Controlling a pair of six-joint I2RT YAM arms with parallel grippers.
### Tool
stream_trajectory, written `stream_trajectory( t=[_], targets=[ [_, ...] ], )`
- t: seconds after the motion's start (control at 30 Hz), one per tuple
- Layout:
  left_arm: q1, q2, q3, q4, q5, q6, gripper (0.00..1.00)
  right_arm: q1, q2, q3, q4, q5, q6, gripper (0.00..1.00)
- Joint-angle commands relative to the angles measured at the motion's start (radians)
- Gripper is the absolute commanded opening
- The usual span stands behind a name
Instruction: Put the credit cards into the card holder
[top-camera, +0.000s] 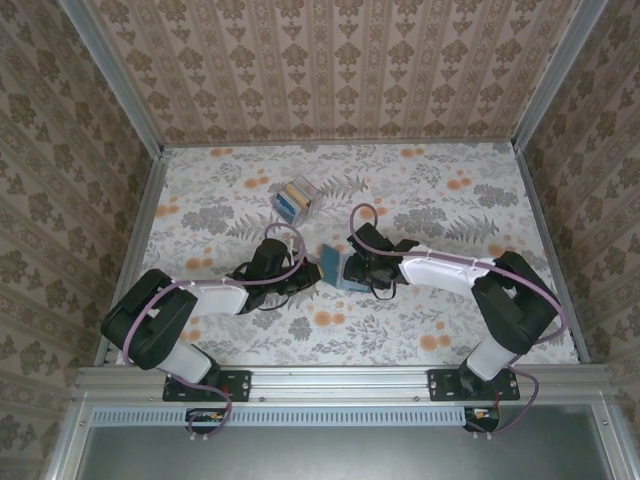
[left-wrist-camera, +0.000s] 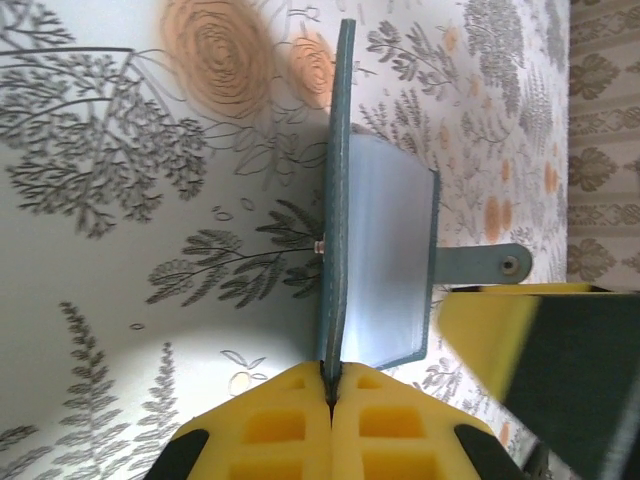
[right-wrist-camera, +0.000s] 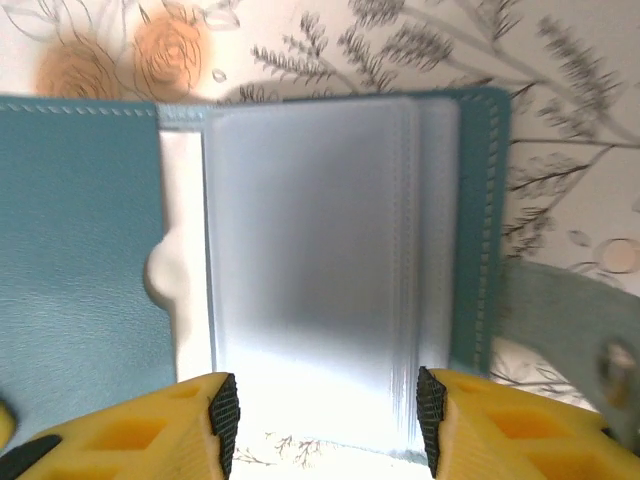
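The card holder (top-camera: 335, 268), a teal wallet, lies open at the table's middle between both arms. My left gripper (left-wrist-camera: 332, 372) is shut on the edge of its teal cover (left-wrist-camera: 340, 200), which stands upright and edge-on. The wallet's clear sleeves (right-wrist-camera: 320, 250) lie spread flat. My right gripper (right-wrist-camera: 326, 420) hovers open over their near end, its pads (right-wrist-camera: 222, 415) spaced about as wide as the sleeves. The strap tab (left-wrist-camera: 495, 264) sticks out to one side. The credit cards (top-camera: 295, 197), blue and yellow among them, stand in a small clear box farther back.
The floral tablecloth (top-camera: 450, 210) covers the table inside patterned walls with metal rails (top-camera: 150, 200). The clear box sits behind and left of the wallet. My right gripper's yellow finger (left-wrist-camera: 520, 350) shows close beside the left one.
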Motion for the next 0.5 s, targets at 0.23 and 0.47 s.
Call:
stream_trajectory(
  t=[0.23, 0.47],
  targets=[
    [-0.024, 0.016, -0.004, 0.001, -0.024, 0.012, 0.03, 0.004, 0.045, 0.049, 0.001, -0.018, -0.023, 0.54],
    [-0.028, 0.015, -0.003, 0.001, -0.025, 0.007, 0.03, 0.006, 0.112, 0.073, -0.015, 0.013, -0.031, 0.53]
  ],
)
